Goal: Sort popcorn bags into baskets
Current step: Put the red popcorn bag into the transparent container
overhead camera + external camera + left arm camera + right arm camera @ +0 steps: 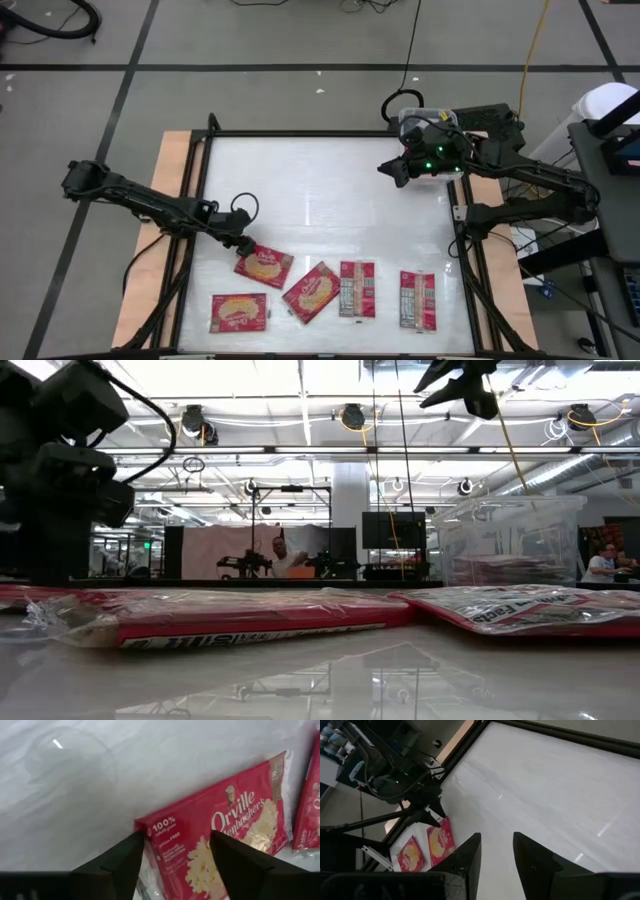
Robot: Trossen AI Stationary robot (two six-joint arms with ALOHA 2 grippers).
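Note:
Five red popcorn bags lie flat near the table's near edge. Three show the popcorn picture [264, 266] [240, 312] [311, 291] and two show the grey printed panel [357, 288] [418, 298]. My left gripper [243, 246] is open and low at the left end of the bag farthest from the near edge. In the left wrist view its fingers [177, 836] stand on either side of that bag's short end [165, 827]. My right gripper [390, 170] is open and empty, raised near the clear basket [510, 535] at the far right corner. The basket holds red packets. My left gripper comes at the bag's short end [150, 827] slanting down from the table's left, one finger [125, 860] beside the corner and one [235, 860] over the printed face. The bag lies flat on the table. Whether the fingers touch it, I cannot tell.
The white table top [320, 190] is bare between the bags and the far edge. A black frame rail [200, 190] runs along the left side and another [462, 240] along the right. The right arm [520, 180] covers much of the basket from above.

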